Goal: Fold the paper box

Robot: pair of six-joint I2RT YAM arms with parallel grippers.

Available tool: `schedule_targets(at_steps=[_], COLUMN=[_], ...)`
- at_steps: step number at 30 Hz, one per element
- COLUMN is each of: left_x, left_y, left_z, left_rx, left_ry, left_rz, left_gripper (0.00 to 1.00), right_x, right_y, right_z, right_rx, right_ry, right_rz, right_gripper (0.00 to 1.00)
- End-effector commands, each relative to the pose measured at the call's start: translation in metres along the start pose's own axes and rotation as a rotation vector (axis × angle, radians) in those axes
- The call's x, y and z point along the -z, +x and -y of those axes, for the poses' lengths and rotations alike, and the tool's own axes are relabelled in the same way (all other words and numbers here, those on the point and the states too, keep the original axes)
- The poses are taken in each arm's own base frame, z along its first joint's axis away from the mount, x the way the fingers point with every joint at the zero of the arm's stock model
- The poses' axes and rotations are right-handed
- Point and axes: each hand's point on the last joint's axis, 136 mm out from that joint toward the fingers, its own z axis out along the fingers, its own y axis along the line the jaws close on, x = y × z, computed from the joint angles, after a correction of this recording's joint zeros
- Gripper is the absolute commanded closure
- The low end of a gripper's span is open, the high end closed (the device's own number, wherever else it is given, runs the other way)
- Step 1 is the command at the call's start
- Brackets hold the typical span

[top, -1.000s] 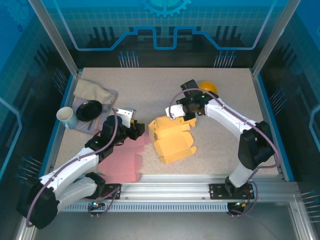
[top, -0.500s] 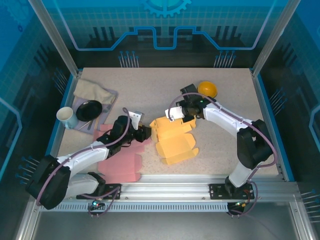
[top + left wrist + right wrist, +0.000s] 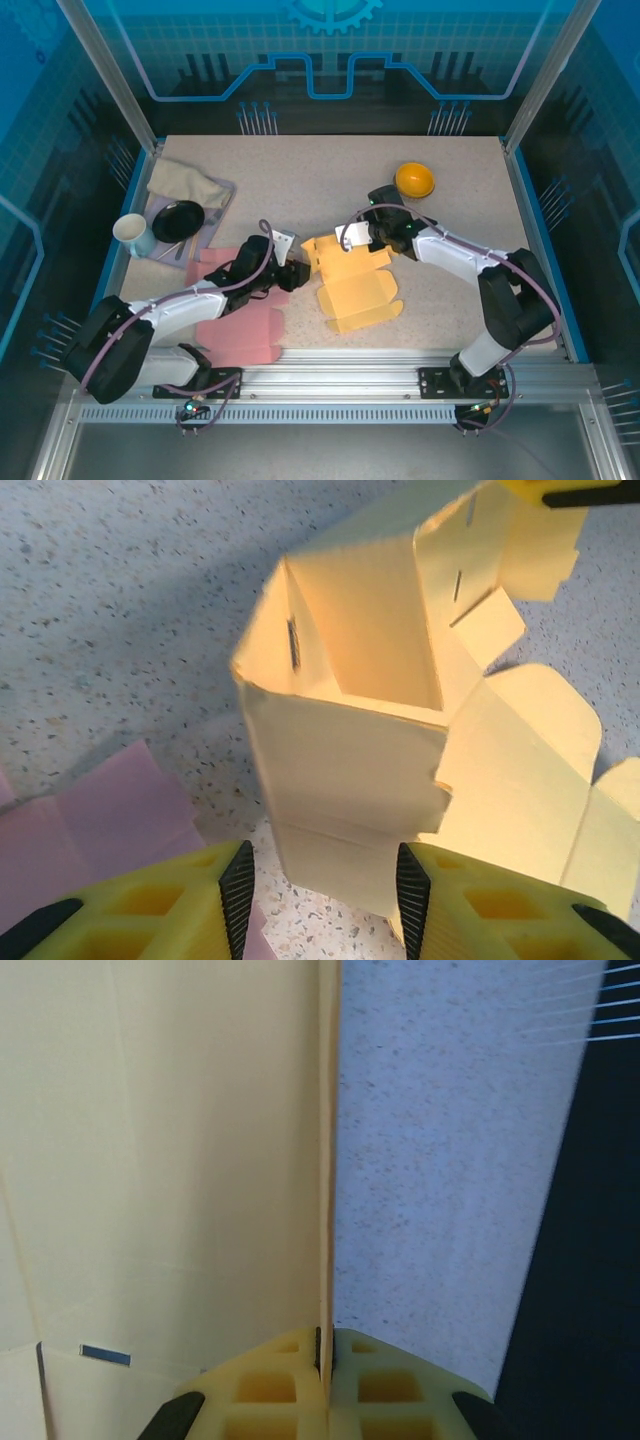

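Observation:
The yellow paper box (image 3: pixel 352 283) stands half-formed at the table's middle, its walls up and its lid flaps spread flat toward the near side. My left gripper (image 3: pixel 300 272) is at the box's left end. In the left wrist view its jaws (image 3: pixel 325 900) are open, with the lower end of the box (image 3: pixel 345 780) between the pads and a gap on the left side. My right gripper (image 3: pixel 352 236) sits at the box's far edge. In the right wrist view it (image 3: pixel 325 1345) is shut on a thin upright wall of the box (image 3: pixel 170 1160).
A pink paper sheet (image 3: pixel 240 325) lies flat under my left arm. An orange bowl (image 3: pixel 414 179) sits at the back right. At the far left a tray (image 3: pixel 222 205) holds a black dish (image 3: pixel 179 219) and a beige cloth (image 3: pixel 185 182), with a white cup (image 3: pixel 132 232) beside it.
My left gripper has moved right, up to the box's left end. My right gripper has come nearer and lower with the box wall in it, and the box has shifted slightly.

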Motion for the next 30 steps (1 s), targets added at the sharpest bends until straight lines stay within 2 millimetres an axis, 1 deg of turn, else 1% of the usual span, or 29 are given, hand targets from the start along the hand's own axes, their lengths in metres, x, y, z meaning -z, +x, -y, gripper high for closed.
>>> schedule_targets(at_steps=[1, 2, 3, 5, 10, 16, 19, 23, 27, 30], left_x=[-0.001, -0.002, -0.002, -0.002, -0.003, -0.004, -0.004, 0.002, 0.014, 0.022], left_y=[-0.011, -0.01, -0.011, -0.012, -0.013, -0.007, -0.009, -0.017, -0.025, -0.031], left_z=[0.011, 0.011, 0.011, 0.012, 0.016, 0.025, 0.025, 0.017, 0.007, -0.009], left_rx=[-0.03, -0.031, -0.035, -0.044, -0.074, -0.094, -0.103, -0.141, -0.171, -0.158], left_ry=[0.038, 0.037, 0.037, 0.04, 0.052, 0.082, 0.072, 0.007, -0.06, -0.133], left_rz=[0.028, 0.03, 0.03, 0.032, 0.027, 0.017, 0.022, 0.041, 0.075, 0.094], left_gripper=[0.55, 0.55, 0.55, 0.55, 0.55, 0.56, 0.56, 0.56, 0.56, 0.56], right_x=[0.01, 0.01, 0.012, 0.015, 0.022, 0.035, 0.034, 0.029, 0.019, 0.012], right_y=[-0.008, -0.007, -0.008, -0.011, -0.008, -0.004, -0.007, -0.001, 0.004, 0.005], right_z=[0.015, 0.008, 0.006, 0.011, 0.024, 0.041, 0.04, 0.038, 0.026, 0.017], right_rx=[0.046, 0.068, 0.094, 0.11, 0.06, -0.019, -0.022, -0.014, 0.0, -0.005], right_ry=[0.16, 0.183, 0.21, 0.305, 0.416, 0.55, 0.554, 0.586, 0.57, 0.55], right_rz=[0.002, 0.01, 0.015, 0.02, -0.017, -0.03, -0.027, -0.071, -0.097, -0.097], right_gripper=[1.0, 1.0, 1.0, 1.0, 1.0, 1.0, 1.0, 1.0, 1.0, 1.0])
